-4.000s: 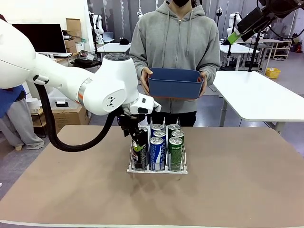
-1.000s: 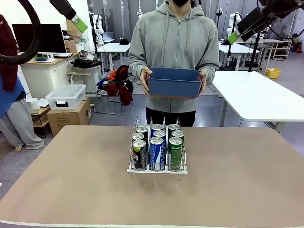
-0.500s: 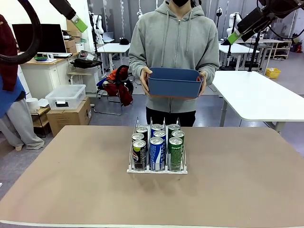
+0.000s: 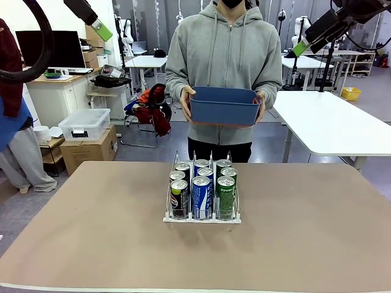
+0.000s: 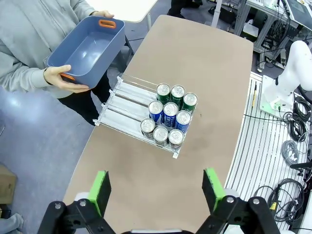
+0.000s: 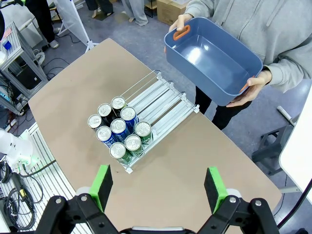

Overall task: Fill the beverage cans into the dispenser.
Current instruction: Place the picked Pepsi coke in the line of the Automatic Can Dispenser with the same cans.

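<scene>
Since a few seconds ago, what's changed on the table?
The left arm, then low over the dispenser's left lane, has pulled up and away; its left gripper now hangs open high above. The nine beverage cans, the person's blue bin and the right gripper stayed put.

— What's sitting in the dispenser (image 4: 202, 215) right now?

— Nine beverage cans (image 4: 201, 196), all standing upright, three to each lane: dark ones in one outer lane, blue-and-white ones in the middle, green ones in the other outer lane.

— Are they filling the whole rack?

— No, they're crowding the robot's end, touching one another. Seen from above, the far stretch of the lanes is lying bare. The rack is resting flat at the desk's far edge.
</scene>
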Available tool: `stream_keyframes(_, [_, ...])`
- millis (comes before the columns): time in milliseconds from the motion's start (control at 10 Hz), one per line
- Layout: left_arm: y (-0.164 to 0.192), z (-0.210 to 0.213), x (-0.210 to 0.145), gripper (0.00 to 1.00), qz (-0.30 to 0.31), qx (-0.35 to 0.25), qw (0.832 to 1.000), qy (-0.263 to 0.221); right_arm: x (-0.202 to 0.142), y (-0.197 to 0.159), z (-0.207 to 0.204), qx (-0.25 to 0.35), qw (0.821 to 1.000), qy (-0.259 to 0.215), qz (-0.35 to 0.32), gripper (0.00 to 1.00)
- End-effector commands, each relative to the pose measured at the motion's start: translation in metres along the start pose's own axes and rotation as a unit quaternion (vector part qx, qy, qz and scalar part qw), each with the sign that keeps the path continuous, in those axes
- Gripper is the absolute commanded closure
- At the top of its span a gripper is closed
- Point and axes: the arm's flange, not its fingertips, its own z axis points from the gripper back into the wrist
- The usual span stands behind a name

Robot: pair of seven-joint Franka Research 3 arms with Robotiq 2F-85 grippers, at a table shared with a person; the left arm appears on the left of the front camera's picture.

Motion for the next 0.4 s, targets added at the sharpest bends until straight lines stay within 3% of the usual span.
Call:
stream_keyframes(0, [0.0003,0.0014,-0.0021,0.00,0.000,0.000,1.000,-0.001,-0.0005,-0.0001,-0.0001,0.000,1.000,-0.001,-0.001,0.00])
stream_keyframes(300, [0.0003,0.0014,-0.0021,0.00,0.000,0.000,1.000,-0.001,-0.0005,-0.0001,-0.0001,0.000,1.000,-0.001,-0.001,0.00])
